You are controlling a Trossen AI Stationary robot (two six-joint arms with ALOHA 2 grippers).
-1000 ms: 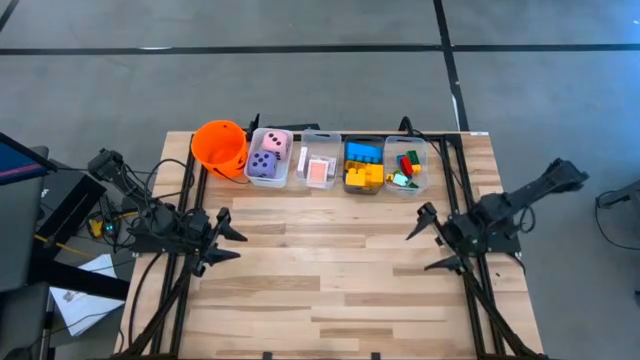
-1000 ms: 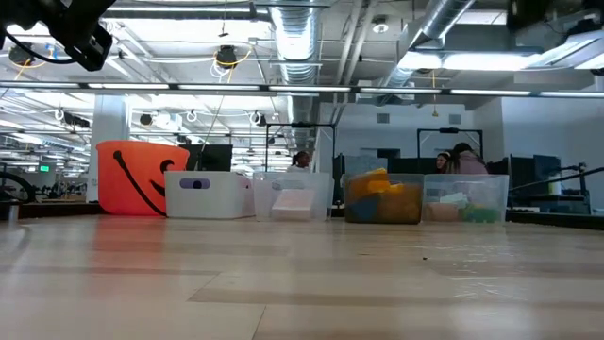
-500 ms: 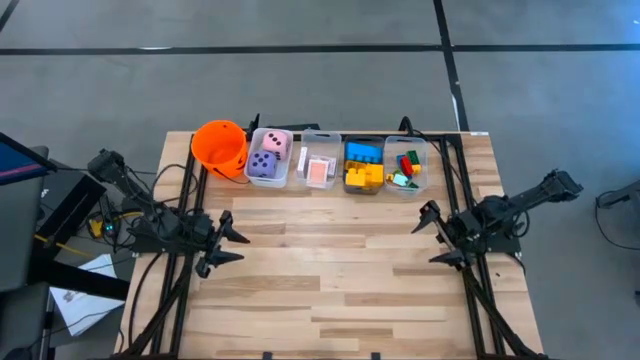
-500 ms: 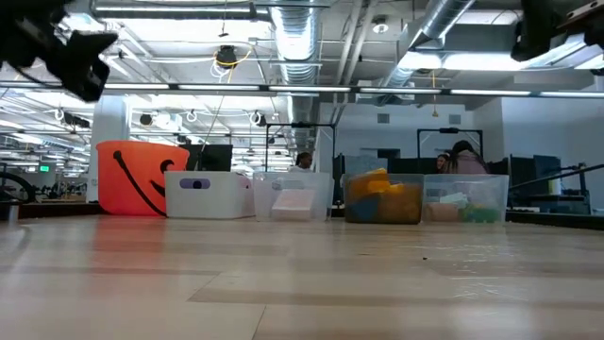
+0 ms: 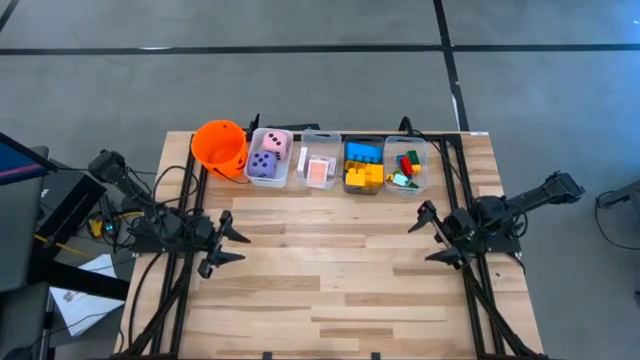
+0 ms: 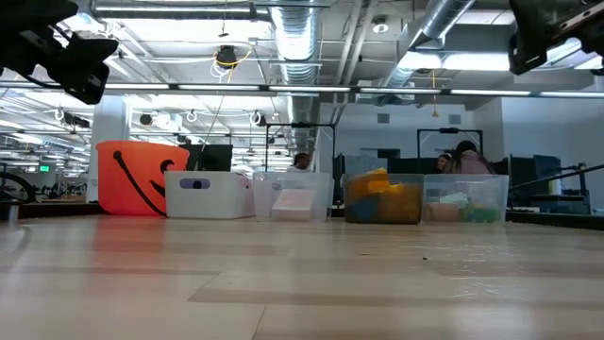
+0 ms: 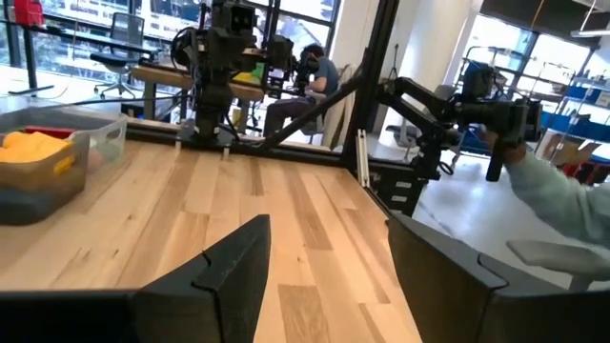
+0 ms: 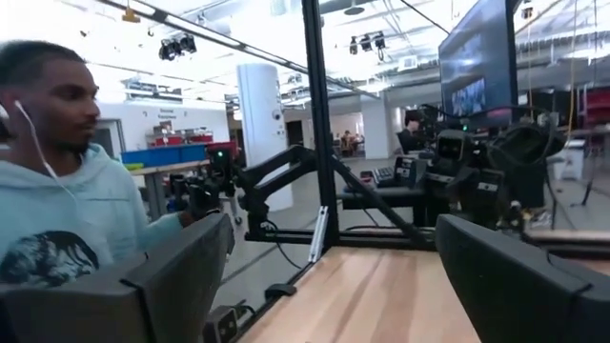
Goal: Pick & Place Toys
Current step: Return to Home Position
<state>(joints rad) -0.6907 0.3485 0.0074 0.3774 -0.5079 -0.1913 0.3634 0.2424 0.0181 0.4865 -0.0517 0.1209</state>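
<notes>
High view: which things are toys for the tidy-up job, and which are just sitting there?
For the job: pink die, purple die, pink-backed cards, blue brick, yellow bricks, red and green bricks; left gripper and right gripper, both open.

Just there, not toys: orange bucket, white bin, clear bins, table.

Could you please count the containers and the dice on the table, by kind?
Round orange plastic bucket: 1
Rectangular plastic bins: 4
Dotted soft dice, pink and purple: 2
Total: 7
</notes>
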